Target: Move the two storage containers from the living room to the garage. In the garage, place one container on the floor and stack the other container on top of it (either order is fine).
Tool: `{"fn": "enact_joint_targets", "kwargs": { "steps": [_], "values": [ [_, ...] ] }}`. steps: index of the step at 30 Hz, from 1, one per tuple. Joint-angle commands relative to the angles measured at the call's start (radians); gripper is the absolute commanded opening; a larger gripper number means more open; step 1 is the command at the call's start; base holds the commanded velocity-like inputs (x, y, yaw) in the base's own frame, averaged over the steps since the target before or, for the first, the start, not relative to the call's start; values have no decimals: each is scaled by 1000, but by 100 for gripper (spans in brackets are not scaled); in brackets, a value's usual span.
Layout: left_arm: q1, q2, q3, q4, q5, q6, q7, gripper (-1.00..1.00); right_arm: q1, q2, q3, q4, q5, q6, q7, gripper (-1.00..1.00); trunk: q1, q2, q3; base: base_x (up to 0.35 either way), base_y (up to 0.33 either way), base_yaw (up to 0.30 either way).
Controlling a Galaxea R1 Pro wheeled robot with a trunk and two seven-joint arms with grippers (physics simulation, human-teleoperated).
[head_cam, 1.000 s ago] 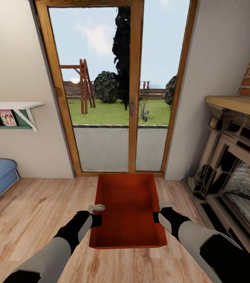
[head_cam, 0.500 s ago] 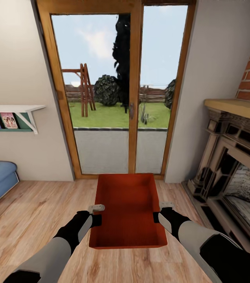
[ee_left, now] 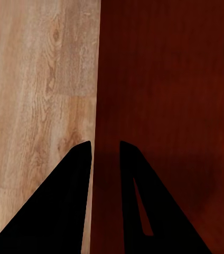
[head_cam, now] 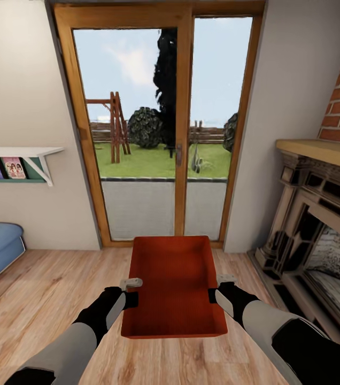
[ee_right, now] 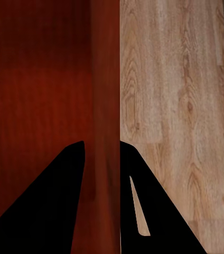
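Head view: storage container point(head_cam: 174, 286) at frame centre-bottom, carried above wood floor point(head_cam: 41, 283). Left gripper point(head_cam: 131, 291) & right gripper point(head_cam: 216, 287) pinch opposite long walls, prob. to keep it level. Shelf books point(head_cam: 3, 168) upper left, titles unreadable.

Left wrist: fingers point(ee_left: 80, 164) straddle the wall, clamped.

Right wrist: fingers point(ee_right: 75, 164) likewise, narrow on wall.
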Motion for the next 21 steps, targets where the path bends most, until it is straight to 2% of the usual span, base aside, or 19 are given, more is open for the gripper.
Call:
{"fn": "enact_joint_targets", "kwargs": {
  "steps": [1, 21],
  "values": [
    [0, 1, -7, 2, -21, 9, 17, -100, -1, 0, 30, -4, 13, -3, -9, -100, 0, -2, 0, 0, 0, 0],
    [0, 1, -7, 2, -21, 9, 17, -100, -1, 0, 30, -4, 13, -3, -9, -100, 0, -2, 31, 0, 0, 0]
  ]
}}
